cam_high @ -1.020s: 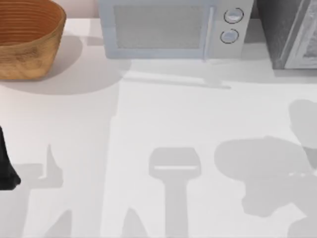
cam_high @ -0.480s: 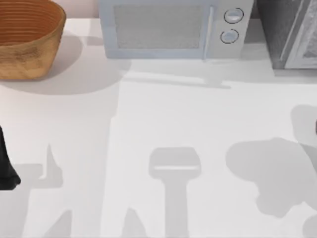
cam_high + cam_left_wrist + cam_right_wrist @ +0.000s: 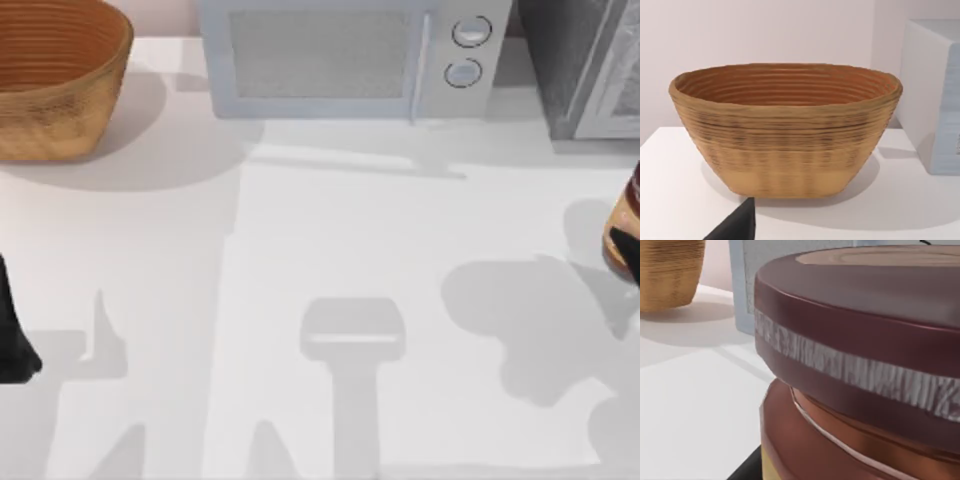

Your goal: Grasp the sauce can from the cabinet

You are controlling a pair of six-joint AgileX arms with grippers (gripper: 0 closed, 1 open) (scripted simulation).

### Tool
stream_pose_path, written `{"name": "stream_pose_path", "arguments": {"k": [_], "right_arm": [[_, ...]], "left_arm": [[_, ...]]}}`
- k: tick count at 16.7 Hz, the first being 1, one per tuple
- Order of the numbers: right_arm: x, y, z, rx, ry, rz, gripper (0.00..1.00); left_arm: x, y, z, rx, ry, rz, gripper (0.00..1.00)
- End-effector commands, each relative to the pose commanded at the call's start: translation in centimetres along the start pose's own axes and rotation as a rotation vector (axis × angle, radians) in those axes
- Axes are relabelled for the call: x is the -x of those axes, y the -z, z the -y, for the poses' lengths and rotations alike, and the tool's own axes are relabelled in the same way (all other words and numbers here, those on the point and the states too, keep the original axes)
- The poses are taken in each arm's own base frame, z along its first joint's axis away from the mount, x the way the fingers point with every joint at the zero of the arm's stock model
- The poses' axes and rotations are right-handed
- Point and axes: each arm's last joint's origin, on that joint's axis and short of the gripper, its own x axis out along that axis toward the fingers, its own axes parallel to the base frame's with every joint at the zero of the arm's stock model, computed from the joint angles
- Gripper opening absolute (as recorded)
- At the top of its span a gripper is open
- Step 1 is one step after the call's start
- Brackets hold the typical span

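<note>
Sauce can [image 3: 627, 232], short cylinder with dark maroon lid and shiny tan-gold side, hangs at counter's [image 3: 330, 250] right edge, clear of grey cabinet [image 3: 585, 65] behind. We judge our right claw clenched on it: can looms against that wrist camera, maroon rim [image 3: 850, 335] banded silver. Left arm [image 3: 12, 330] parked at left edge, facing woven brown basket [image 3: 785, 130]; its claw's state we cannot tell.

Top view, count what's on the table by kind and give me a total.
Baskets: 1, basket at the far left.
Microwaves: 1, microwave at the back middle.
Cabinets: 1, cabinet at the far right.
Cans: 1, sauce can at the right edge.
Total: 4.
</note>
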Motion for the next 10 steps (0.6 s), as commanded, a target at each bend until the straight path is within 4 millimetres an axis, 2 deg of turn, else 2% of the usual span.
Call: {"name": "stream_pose_path", "arguments": {"k": [4,8,10], "right_arm": [[-2.5,1.0,-0.1,0.007,0.008,0.002,0.0],[-2.5,1.1,-0.1,0.007,0.008,0.002,0.0],[-2.5,1.1,-0.1,0.007,0.008,0.002,0.15]], "left_arm": [[0.0,0.0,0.0,0.0,0.0,0.0,1.0],[0.0,0.0,0.0,0.0,0.0,0.0,1.0],[0.0,0.0,0.0,0.0,0.0,0.0,1.0]]}}
